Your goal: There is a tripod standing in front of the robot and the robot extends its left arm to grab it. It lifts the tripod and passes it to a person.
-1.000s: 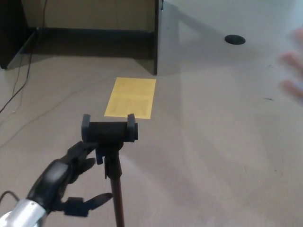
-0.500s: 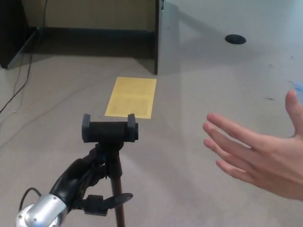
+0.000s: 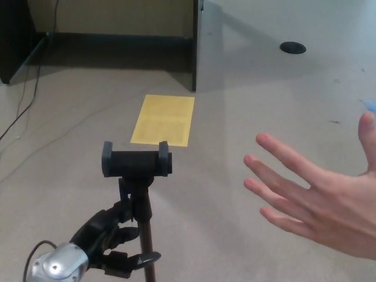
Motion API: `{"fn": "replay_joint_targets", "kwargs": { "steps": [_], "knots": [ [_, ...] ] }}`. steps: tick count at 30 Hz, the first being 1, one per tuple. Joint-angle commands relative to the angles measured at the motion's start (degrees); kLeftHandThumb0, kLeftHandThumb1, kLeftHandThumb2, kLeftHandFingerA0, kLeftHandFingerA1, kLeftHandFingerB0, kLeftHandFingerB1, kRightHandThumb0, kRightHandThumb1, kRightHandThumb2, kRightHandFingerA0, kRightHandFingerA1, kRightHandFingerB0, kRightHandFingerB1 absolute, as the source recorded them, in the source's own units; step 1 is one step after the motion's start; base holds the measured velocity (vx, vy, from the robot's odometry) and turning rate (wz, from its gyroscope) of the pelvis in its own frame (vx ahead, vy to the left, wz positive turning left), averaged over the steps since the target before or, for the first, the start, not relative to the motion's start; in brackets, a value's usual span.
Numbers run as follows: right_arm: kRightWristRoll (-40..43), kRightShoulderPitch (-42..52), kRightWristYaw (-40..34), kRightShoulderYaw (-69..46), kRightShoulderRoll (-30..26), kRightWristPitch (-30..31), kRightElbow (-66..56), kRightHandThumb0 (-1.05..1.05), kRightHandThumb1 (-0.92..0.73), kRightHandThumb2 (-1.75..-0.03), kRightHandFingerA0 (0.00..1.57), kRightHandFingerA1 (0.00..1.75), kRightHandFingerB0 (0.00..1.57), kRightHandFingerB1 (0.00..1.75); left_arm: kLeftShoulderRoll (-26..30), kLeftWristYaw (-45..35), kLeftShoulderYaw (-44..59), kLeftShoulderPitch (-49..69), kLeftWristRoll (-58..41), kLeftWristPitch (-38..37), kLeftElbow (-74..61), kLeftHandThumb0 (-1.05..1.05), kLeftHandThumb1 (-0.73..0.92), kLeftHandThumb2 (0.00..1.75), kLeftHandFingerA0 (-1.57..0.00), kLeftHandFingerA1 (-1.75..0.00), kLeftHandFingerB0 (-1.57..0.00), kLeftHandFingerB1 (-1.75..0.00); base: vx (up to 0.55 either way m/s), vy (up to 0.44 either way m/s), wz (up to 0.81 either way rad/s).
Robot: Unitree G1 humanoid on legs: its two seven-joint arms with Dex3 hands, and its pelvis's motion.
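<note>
Left hand [image 3: 111, 238] reaching for tripod [image 3: 138, 182] pole under the head, not yet holding it. Person's hand [image 3: 320, 197] reaching in, fingers spread, apart from tripod. Yellow sheet [image 3: 163, 120] lying on floor [image 3: 247, 106].

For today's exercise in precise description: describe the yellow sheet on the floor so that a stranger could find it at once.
Start at the dark vertical panel edge at top centre and drop to the grey carpet floor below it. There lies the flat yellow rectangular sheet, just beyond the black phone clamp topping the tripod. It is the only brightly coloured thing on the floor.
</note>
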Motion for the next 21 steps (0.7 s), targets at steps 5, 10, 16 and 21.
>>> {"fn": "replay_joint_targets", "kwargs": {
  "steps": [5, 10, 16, 21],
  "knots": [
    [-0.37, -1.15, 0.35, 0.19, -0.48, -0.62, 0.72, -0.39, -0.69, -0.61, 0.66, 0.42, 0.47, 0.35, -2.05, 0.61, -4.05, -0.14, 4.07, -2.95, -3.10, -0.30, 0.27, 0.85, -0.04, -0.48, 0.00, -0.48, 0.00, 0.000, 0.00],
    [-0.23, -1.90, 0.81, 0.26, -0.26, 0.12, 0.99, -0.40, -0.71, -0.61, 0.68, 0.43, 0.47, 0.36, -3.06, 1.21, -6.34, 0.94, 5.55, -3.46, -6.85, -0.59, 0.40, 0.69, -0.17, -0.43, -0.06, -0.24, 0.00, 0.000, 0.00],
    [0.89, -1.99, 2.10, -0.75, -0.61, -1.63, 0.74, -0.41, -0.69, -0.61, 0.65, 0.43, 0.46, 0.36, -3.90, 2.26, -7.20, 0.77, 6.28, -2.85, -8.75, -0.57, 0.44, 0.71, -0.30, -0.47, -0.07, -0.29, 0.00, 0.000, 0.00],
    [-0.07, -3.06, 1.35, -0.34, -0.36, 0.05, 0.93, -0.40, -0.69, -0.61, 0.65, 0.41, 0.46, 0.35, -5.21, 6.63, -6.22, 1.43, 7.26, -7.09, -6.86, -0.02, 0.89, 0.65, -1.00, -0.80, -0.55, -0.44, 0.00, 0.000, 0.00]
  ]
}}
